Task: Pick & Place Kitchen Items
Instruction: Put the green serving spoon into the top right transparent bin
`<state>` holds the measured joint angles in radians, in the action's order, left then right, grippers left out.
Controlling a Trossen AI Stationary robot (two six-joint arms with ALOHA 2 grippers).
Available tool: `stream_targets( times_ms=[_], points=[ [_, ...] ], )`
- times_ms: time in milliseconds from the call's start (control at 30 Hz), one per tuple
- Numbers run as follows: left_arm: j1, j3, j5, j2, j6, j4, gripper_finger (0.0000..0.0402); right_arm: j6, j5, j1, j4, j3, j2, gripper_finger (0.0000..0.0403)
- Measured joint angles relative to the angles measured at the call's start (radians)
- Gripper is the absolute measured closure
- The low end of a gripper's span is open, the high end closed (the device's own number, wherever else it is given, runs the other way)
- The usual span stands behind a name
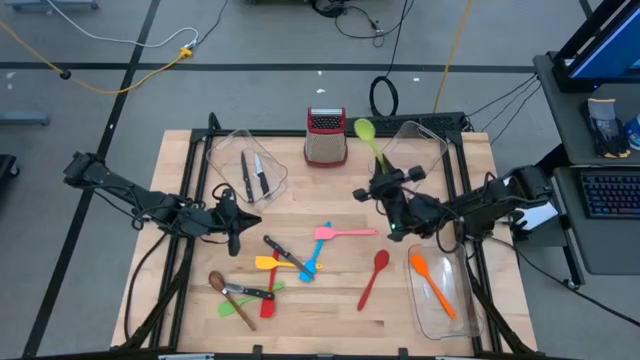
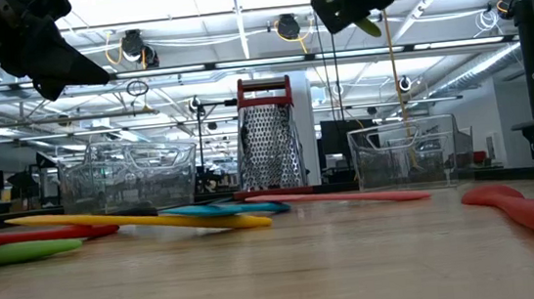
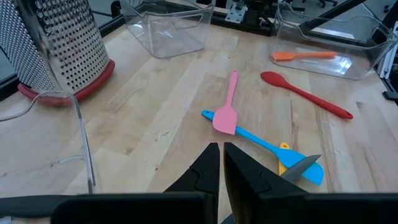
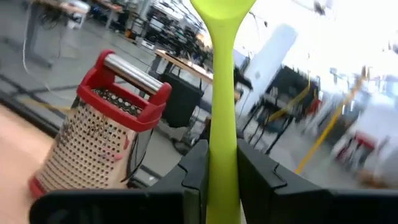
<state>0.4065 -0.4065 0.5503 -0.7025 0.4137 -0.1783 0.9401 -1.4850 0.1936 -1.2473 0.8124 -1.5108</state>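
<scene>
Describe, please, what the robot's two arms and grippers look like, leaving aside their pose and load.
Both arms are dark, slim and jointed, with black cables trailing along them. The left gripper ends in two black, angular fingers tapering to wedge tips. The right gripper has the same blocky black fingers, and a small green light glows on the right arm.

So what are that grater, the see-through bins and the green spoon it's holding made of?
The grater looks like shiny perforated steel with a red, probably plastic, rim and handle. The bins look like clear hard plastic, glossy and see-through. The green spoon, clamped in the right gripper, is matte and evenly coloured: likely silicone or plastic.
</scene>
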Motion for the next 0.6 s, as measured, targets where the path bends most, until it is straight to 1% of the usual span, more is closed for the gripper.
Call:
stream_targets(
  times_ms=[67, 133, 200, 400, 467, 600],
  points=[
    [0.000, 0.000, 0.000, 0.000, 0.000, 0.000, 0.0378, 0.043, 0.066, -0.008, 0.064, 0.000, 0.000, 0.0355],
    [0.000, 0.000, 0.000, 0.000, 0.000, 0.000, 0.0378, 0.050, 0.130, -0.012, 0.149, 0.000, 0.000, 0.0355],
    [0.000, 0.000, 0.000, 0.000, 0.005, 0.000, 0.0378, 0.091, 0.174, -0.016, 0.186, 0.000, -0.001, 0.0355],
    [0.000, 0.000, -0.001, 0.000, 0.008, 0.000, 0.0378, 0.322, 0.181, -0.018, 0.177, 0.000, 0.003, 0.0355],
    [0.000, 0.000, -0.001, 0.000, 0.009, 0.000, 0.0378, 0.360, 0.183, -0.018, 0.198, -0.003, 0.028, 0.0355],
    [0.000, 0.000, -0.001, 0.000, 0.010, 0.000, 0.0378, 0.379, 0.182, -0.038, 0.270, -0.032, 0.098, 0.0355]
  ],
)
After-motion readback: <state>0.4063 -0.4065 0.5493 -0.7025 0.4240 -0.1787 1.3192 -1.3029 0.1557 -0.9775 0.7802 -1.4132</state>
